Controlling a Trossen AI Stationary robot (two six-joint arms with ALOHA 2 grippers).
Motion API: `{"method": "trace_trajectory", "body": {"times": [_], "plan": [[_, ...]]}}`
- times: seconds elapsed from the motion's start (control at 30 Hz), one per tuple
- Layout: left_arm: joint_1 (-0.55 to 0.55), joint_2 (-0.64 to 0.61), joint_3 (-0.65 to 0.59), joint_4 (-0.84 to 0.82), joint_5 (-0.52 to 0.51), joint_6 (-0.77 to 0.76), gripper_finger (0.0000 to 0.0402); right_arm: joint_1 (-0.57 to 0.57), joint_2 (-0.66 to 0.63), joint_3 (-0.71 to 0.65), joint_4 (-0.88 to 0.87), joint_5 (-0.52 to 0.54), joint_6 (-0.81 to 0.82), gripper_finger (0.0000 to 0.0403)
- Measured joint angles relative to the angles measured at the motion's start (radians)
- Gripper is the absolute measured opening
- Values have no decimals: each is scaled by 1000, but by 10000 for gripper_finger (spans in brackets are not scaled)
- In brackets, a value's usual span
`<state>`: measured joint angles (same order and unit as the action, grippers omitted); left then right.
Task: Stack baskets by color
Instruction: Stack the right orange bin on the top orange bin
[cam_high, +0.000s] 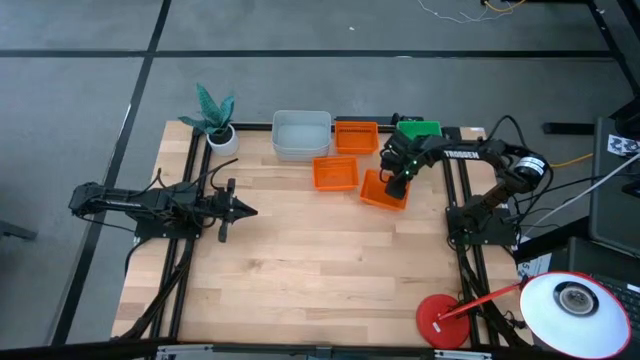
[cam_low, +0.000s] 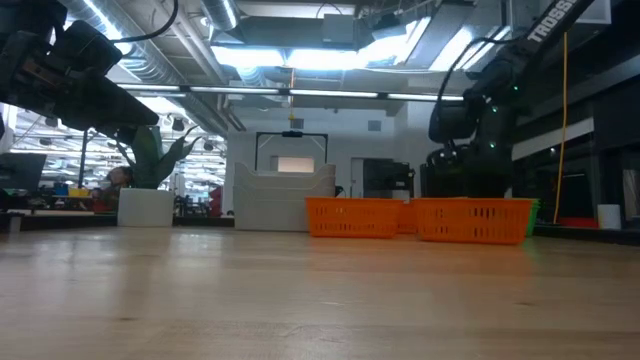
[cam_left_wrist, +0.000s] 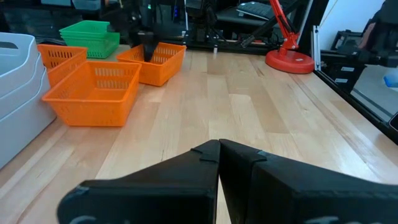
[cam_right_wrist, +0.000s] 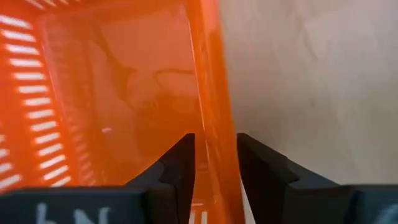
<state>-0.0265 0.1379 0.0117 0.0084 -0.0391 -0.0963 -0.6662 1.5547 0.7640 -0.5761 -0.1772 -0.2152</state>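
The job looks partly done; the grey baskets (cam_high: 301, 134) sit nested in one pile at the far edge of the surface (cam_high: 300, 270), and the green baskets (cam_high: 419, 129) look piled up too, near the far right corner; I cannot count how many are in each pile. The orange ones are still apart: one orange basket (cam_high: 356, 136) by the grey pile, a second orange basket (cam_high: 335, 172) just in front of it, and a third orange basket (cam_high: 384, 189) to the right. The right claw (cam_right_wrist: 214, 155) is part open around the rim of that third basket, one finger inside, one outside; so the orange pile is left to make. The left claw (cam_high: 247, 210) rests closed and empty, well away on the left. White letters on the right arm read "TROSSEN".
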Motion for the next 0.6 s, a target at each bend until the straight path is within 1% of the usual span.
{"method": "trace_trajectory", "body": {"times": [0.13, 0.23, 0.27, 0.33, 0.4, 0.43, 0.53, 0.6], "plan": [[0, 0, 0, 0, 0, 0, 0, 15, 0, -15, 37, 5, 0, 119], [0, 0, 0, 0, 0, 0, 0, 23, 0, 6, 36, 16, 0, 118], [0, 0, 0, 0, 0, 0, 0, 25, 0, 17, 36, 23, 1, 111], [0, 0, 0, 0, 0, 0, 0, 29, 0, 33, 35, 35, 5, 84], [0, 0, 0, 0, 0, 0, 0, 33, 0, 48, 25, 37, 2, 36], [0, 0, 0, 0, 0, 0, 0, 36, 0, 57, 16, 37, -1, 18], [0, 0, 0, 0, 0, 0, 0, 47, 0, 94, -38, 35, 0, 5], [0, 0, 0, 0, 0, 0, 0, 60, 0, 130, -82, 38, -1, 4]]}}
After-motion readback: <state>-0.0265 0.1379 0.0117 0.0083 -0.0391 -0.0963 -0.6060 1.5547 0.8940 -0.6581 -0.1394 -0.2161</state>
